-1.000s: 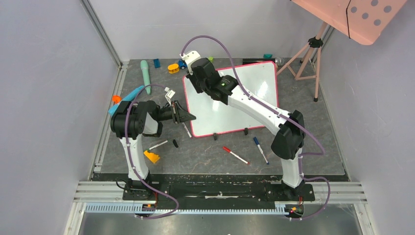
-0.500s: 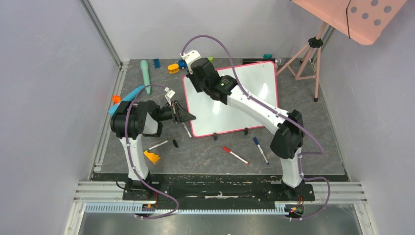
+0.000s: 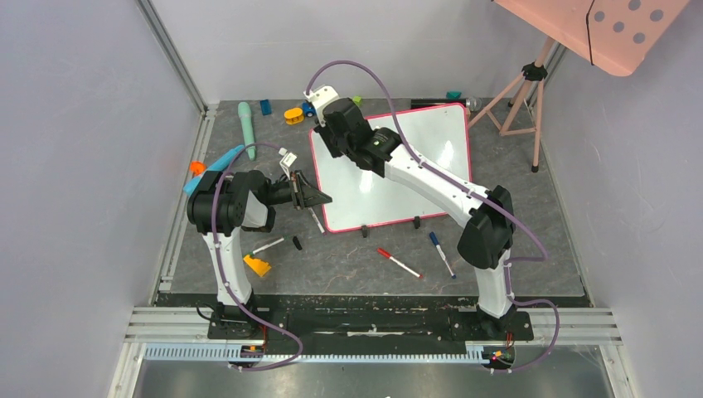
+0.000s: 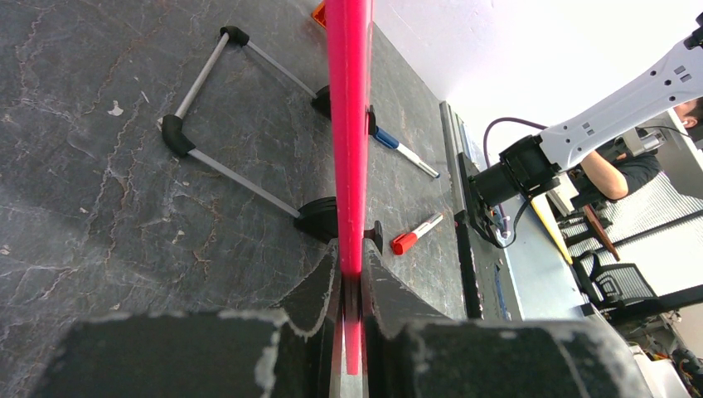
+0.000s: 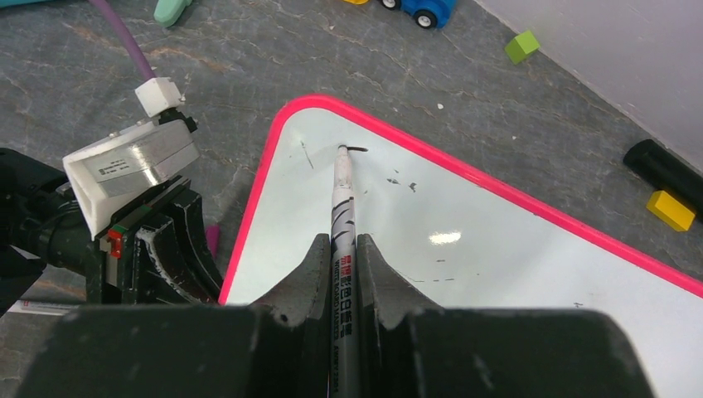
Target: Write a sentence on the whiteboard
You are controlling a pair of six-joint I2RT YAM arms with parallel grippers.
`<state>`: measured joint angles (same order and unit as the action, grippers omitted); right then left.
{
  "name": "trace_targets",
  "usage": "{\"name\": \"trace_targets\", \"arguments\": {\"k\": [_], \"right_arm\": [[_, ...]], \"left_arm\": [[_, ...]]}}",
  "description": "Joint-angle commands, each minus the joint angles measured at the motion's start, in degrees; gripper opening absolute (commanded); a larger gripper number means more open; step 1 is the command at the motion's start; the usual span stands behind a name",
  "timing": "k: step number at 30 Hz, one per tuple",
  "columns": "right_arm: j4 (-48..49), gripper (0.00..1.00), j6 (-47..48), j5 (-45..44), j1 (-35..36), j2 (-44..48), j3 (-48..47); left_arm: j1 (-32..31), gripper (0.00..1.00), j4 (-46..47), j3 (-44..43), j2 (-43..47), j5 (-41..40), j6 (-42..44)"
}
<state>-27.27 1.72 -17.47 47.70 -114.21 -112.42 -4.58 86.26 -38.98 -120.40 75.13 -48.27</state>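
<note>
The whiteboard (image 3: 414,166), white with a pink frame, stands tilted on black feet mid-table. My left gripper (image 3: 319,199) is shut on its pink left edge (image 4: 348,124), which runs between the fingertips of the left gripper (image 4: 350,261). My right gripper (image 3: 332,137) hovers over the board's far-left corner. In the right wrist view this right gripper (image 5: 342,240) is shut on a white marker (image 5: 343,199) whose tip touches the whiteboard (image 5: 464,274). Of the sentence, only a short black stroke (image 5: 358,149) shows beside the tip.
A red-capped marker (image 3: 398,263), a blue-capped marker (image 3: 441,254) and a black cap (image 3: 297,243) lie in front of the board. Toys (image 3: 293,115) and a teal tool (image 3: 246,118) lie behind. A pink tripod (image 3: 522,91) carrying a salmon panel (image 3: 613,29) stands far right.
The right arm has crept very slightly to the left with the marker on the board. The left arm has stayed still on the frame.
</note>
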Motion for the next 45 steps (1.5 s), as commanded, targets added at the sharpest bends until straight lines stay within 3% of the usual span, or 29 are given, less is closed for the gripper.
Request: {"name": "trace_targets", "arguments": {"k": [1, 18, 32, 45], "right_arm": [[0.8, 0.00, 0.2, 2.0, -0.4, -0.9, -0.4], [-1.6, 0.00, 0.4, 2.9, -0.4, 0.5, 2.1], [-2.1, 0.00, -0.9, -4.1, -0.5, 2.3, 3.3], [-3.0, 0.00, -1.3, -2.4, -0.8, 5.2, 7.9]], "left_arm": [[-0.5, 0.02, 3.0, 1.2, -0.2, 2.4, 3.5], [-0.5, 0.02, 3.0, 1.3, -0.1, 2.3, 3.5], [-0.5, 0.02, 3.0, 1.3, -0.1, 2.3, 3.6], [-0.5, 0.02, 3.0, 1.4, -0.1, 2.4, 3.7]]}}
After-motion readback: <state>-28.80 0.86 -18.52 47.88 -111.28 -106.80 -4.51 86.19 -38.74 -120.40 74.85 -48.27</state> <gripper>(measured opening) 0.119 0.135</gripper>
